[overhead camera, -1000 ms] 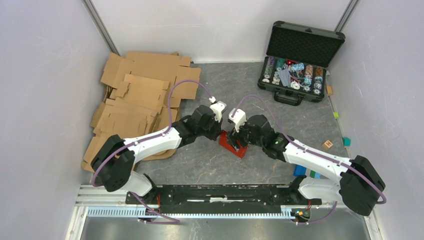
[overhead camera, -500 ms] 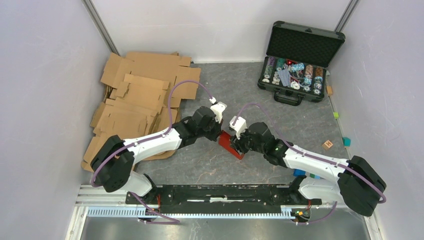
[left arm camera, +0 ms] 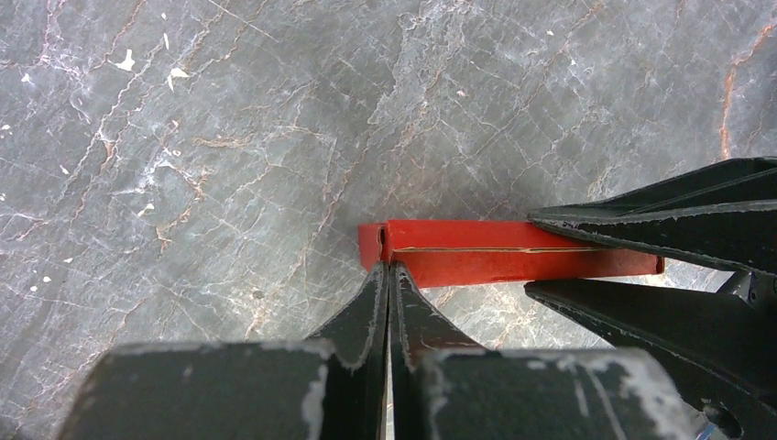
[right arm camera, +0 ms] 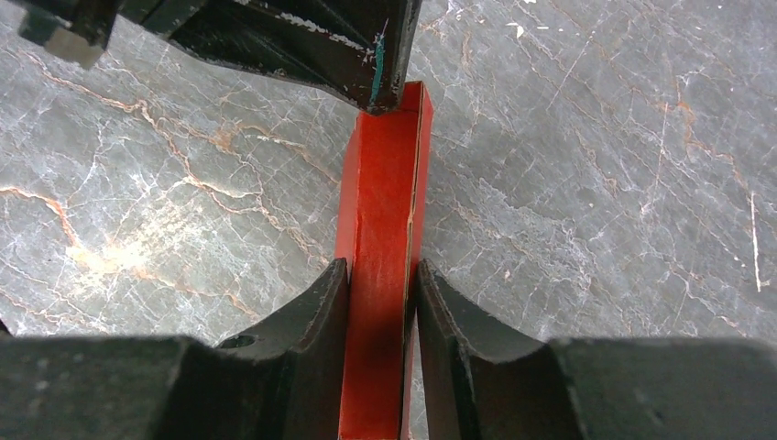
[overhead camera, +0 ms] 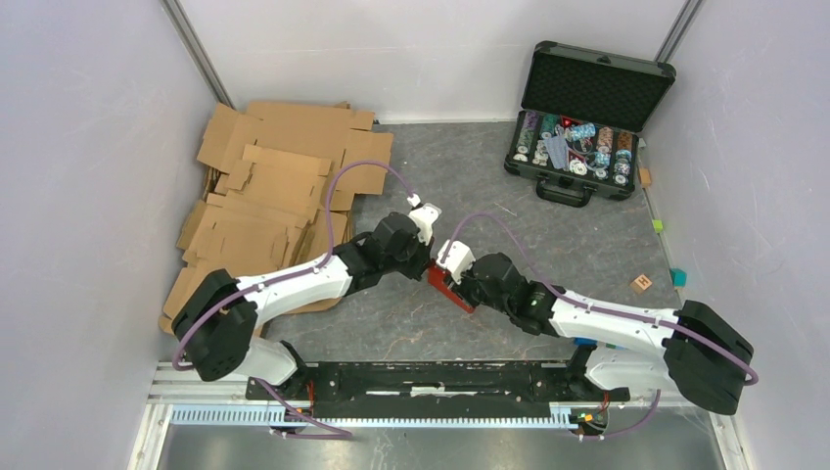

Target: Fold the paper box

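The red paper box is folded flat and narrow, held on edge above the grey table between both arms. In the right wrist view it runs straight away from my right gripper, which is shut on it with one finger on each side. In the left wrist view the box lies crosswise. My left gripper is shut, its tips pinching the box's left end at a seam. The right fingers hold the other end. In the top view the left gripper and right gripper meet at the box.
Brown corrugated cardboard sheets are piled at the back left, under the left arm. An open black case of poker chips stands at the back right. Small coloured blocks lie along the right wall.
Both grippers and the red box have shifted a little to the left and toward the near edge. The right arm has stretched further left. The left grip looks unchanged, but the right gripper has closed on the box.
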### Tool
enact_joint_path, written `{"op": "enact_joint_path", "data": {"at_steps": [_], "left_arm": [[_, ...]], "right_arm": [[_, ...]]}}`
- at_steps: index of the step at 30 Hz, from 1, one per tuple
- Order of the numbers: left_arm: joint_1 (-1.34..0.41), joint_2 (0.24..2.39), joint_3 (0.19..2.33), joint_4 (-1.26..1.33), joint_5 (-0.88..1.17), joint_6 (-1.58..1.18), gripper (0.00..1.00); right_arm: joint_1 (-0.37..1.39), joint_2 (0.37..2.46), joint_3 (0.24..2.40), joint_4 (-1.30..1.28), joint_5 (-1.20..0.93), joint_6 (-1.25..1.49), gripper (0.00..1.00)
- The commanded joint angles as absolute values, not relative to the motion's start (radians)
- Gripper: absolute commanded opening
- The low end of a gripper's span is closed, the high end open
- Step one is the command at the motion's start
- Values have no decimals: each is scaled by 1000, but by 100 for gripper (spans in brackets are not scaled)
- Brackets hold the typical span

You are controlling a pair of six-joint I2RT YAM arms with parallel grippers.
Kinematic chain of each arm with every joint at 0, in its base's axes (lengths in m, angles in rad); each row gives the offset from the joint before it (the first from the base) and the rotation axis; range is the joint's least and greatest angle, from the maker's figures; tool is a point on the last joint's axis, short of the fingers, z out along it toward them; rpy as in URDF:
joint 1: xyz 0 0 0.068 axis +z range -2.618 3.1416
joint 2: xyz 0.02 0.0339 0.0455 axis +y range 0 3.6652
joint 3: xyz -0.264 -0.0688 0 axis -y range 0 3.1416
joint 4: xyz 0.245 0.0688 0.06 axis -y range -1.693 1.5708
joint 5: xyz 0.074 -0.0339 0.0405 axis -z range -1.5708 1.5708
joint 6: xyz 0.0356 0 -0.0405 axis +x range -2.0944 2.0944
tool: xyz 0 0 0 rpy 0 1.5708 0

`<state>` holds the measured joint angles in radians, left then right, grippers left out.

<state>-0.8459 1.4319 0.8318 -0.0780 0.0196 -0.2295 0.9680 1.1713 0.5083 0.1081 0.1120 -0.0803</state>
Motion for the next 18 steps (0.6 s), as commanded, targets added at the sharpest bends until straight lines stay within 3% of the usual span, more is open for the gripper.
{"op": "enact_joint_path", "data": {"at_steps": [1, 3, 8, 11, 18], "left_arm": [[-856, 1418, 799, -115, 22, -248, 5], [-856, 1412, 800, -117, 19, -257, 9], [-855, 1362, 815, -157, 4, -294, 35], [-853, 1315, 812, -181, -20, -324, 45], [-821, 1312, 860, -253, -13, -390, 52]], "right_arm": [[1003, 1201, 492, 104, 202, -113, 34], [1008, 1209, 492, 104, 208, -110, 32], [1009, 1206, 485, 104, 213, -104, 31], [1009, 1201, 482, 104, 214, -104, 31], [1011, 1202, 482, 104, 213, -100, 29]]}}
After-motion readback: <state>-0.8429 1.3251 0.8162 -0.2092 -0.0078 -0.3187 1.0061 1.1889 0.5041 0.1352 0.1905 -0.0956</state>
